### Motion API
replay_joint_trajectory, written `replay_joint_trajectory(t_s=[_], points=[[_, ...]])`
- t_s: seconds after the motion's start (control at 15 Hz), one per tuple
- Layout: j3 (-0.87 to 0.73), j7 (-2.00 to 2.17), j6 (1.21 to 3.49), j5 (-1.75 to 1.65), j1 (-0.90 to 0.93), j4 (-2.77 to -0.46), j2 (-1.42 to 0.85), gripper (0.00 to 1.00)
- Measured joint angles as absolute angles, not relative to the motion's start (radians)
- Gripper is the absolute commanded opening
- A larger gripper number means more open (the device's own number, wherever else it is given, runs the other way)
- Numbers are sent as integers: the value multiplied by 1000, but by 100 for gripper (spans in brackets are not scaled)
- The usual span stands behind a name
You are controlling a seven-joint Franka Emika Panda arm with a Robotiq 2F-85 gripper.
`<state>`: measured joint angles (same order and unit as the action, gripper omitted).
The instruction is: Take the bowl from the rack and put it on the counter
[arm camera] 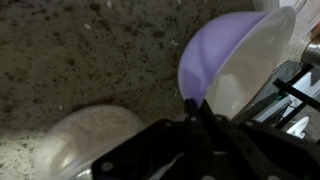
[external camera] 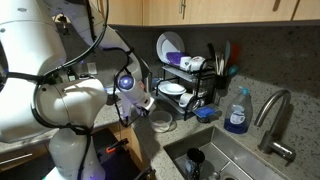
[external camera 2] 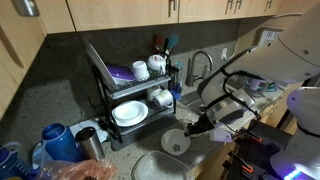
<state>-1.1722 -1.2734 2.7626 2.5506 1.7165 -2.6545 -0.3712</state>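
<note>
The bowl (external camera 2: pixel 176 143), a single small pale round one, is held tilted above the speckled desk (arm camera: pixel 60 85), in front of the rack (external camera 2: pixel 135 95) and clear of its wires. In the wrist view we see it at the upper right, at the fingertips. The claw (arm camera: pixel 196 108) grips the bowl by its rim. As far as we can make out in the soft wrist view, its dark fingers are clenched to one tip with the bowl's rim between them.

We count one black wire rack with two tiers. On the upper tier an exterior view shows two white mugs (external camera 2: pixel 148 68) side by side. One large white plate (external camera: pixel 168 45) stands upright at the rack's end. On the lower tier lies one wider white bowl (external camera 2: pixel 130 112). Dark utensils (external camera: pixel 215 58) stick up from the holder at the side of the rack; we cannot count them.

Past the rack we see one blue soap bottle (external camera: pixel 237 112) standing on the desk, then one curved faucet (external camera: pixel 275 118) over one steel sink (external camera: pixel 235 160). Something dark lies in the basin, and we cannot tell what it is. One blue jug (external camera 2: pixel 55 140) stands at the far end of the desk, well apart from the bowl
</note>
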Motion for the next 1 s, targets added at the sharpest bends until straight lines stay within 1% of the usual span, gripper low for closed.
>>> replay_joint_trajectory(t_s=[0.73, 0.8, 0.87, 0.93, 1.0], points=[[-1171, -1273, 2751, 2551, 1716, -2655, -413, 2], [-1171, -1273, 2748, 2551, 1716, -2655, -416, 11], [-1171, -1273, 2745, 2551, 1715, -2655, -418, 32], [-1171, -1273, 2742, 2551, 1715, -2655, -419, 36], [-1170, -1273, 2742, 2551, 1714, -2655, -421, 45]])
